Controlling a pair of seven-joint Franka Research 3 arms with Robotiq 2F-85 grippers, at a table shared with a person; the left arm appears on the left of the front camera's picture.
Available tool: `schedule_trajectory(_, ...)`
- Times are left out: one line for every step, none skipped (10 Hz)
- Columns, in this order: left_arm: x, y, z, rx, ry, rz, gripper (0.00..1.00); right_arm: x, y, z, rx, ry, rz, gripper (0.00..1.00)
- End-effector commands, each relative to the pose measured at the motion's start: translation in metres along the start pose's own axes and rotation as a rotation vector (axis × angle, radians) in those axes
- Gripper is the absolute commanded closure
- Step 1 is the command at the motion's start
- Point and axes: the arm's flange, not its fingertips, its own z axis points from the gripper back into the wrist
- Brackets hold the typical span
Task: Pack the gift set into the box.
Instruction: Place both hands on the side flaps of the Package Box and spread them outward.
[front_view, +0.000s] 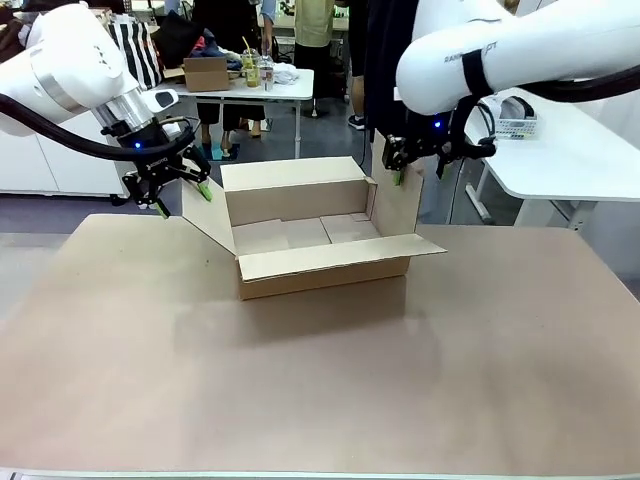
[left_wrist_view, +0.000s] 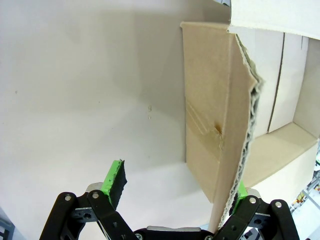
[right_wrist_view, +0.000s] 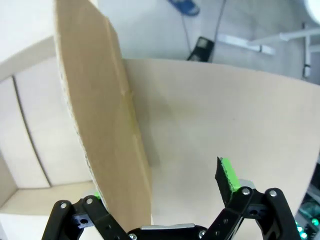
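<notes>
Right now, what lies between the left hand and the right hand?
The open box, in the front view: the left hand straddles one side flap, the right hand the other.

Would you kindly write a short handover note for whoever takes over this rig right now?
The left gripper is open, straddling the edge of the left flap, which leans outward.
The right gripper is open, straddling the upright right flap.
The box stands mid-table with its top open and its near flap folded outward. The floor in sight is bare.
Done: box opened.
Left: put the gift set in the box.
</notes>
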Motion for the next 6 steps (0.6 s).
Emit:
schedule_trajectory(-0.002, 0.0, -0.001, 0.02, 0.002, 0.002, 0.0, -0.011, -0.02, -0.011, 0.068, -0.041, -0.112, 0.0)
schedule_trajectory(-0.002, 0.0, -0.001, 0.02, 0.002, 0.002, 0.0, -0.015, -0.032, -0.016, 0.104, -0.049, -0.136, 0.0)
schedule_trajectory(-0.002, 0.0, -0.001, 0.02, 0.002, 0.002, 0.0, -0.024, -0.049, -0.024, 0.176, -0.045, -0.158, 0.0)
schedule_trajectory(-0.002, 0.0, -0.001, 0.02, 0.002, 0.002, 0.0, -0.029, -0.061, -0.03, 0.209, -0.035, -0.178, 0.0)
schedule_trajectory(-0.002, 0.0, -0.001, 0.02, 0.002, 0.002, 0.0, -0.033, -0.075, -0.039, 0.266, -0.043, -0.197, 0.0)
schedule_trajectory(-0.002, 0.0, -0.001, 0.02, 0.002, 0.002, 0.0, -0.037, -0.089, -0.046, 0.33, -0.055, -0.217, 0.0)
